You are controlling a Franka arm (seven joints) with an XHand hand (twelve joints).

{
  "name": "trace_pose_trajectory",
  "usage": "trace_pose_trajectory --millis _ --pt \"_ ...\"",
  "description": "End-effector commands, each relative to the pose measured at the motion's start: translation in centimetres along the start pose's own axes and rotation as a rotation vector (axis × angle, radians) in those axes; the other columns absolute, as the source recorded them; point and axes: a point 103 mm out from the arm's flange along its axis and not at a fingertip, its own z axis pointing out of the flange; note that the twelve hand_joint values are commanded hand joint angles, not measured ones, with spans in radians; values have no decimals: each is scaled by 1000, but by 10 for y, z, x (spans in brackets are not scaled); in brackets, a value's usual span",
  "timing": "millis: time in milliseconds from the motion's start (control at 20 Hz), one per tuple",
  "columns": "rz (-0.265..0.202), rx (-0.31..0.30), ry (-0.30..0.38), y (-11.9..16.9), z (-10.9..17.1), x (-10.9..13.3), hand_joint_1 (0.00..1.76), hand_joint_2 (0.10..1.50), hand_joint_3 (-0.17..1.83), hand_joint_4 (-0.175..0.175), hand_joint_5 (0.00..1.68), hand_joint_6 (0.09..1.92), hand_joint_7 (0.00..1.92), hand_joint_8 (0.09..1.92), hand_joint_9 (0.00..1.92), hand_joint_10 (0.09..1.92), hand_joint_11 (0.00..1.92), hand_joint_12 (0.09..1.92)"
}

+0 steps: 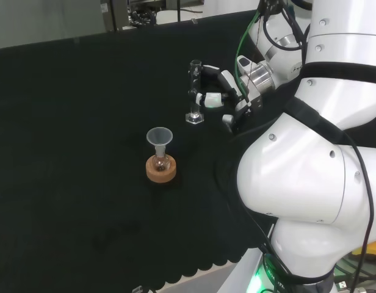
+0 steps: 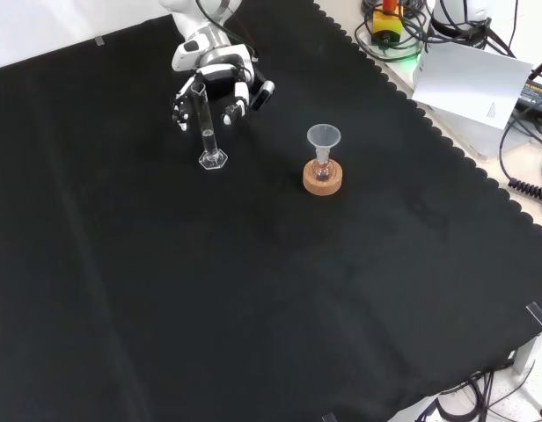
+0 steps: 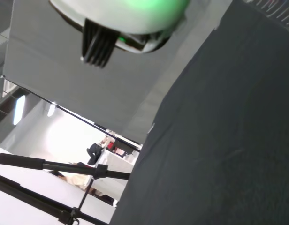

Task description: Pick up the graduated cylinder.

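The graduated cylinder (image 1: 193, 85) is clear glass and stands upright on its hexagonal foot on the black cloth. In the front view the cylinder (image 2: 204, 127) rises just in front of the hand (image 2: 213, 74). The black and white hand (image 1: 222, 89) sits close on the cylinder's right in the head view. Its fingers reach loosely to either side of the tube, and I see no closed grip. The cylinder's foot rests on the cloth.
A small flask with a clear funnel (image 1: 159, 138) in its neck stands on a cork ring (image 1: 161, 173), nearer than the cylinder in the head view. In the front view the funnel (image 2: 323, 138) and cork ring (image 2: 323, 180) lie to the cylinder's right. Cables and paper (image 2: 469, 75) lie past the cloth's scalloped edge.
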Motion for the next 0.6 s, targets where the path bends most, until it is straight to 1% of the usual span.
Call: trace_pose_trajectory --millis 50,300,600 --pt "-38 -5 46 4 3 3 1147 561 753 -16 633 638 564 611 761 503 474 1254" --pt "-57 8 69 6 7 1 1162 565 755 -15 633 666 578 610 782 496 503 1244" --pt "-39 22 76 5 10 -6 1172 568 758 -17 616 674 572 607 790 491 516 1238"
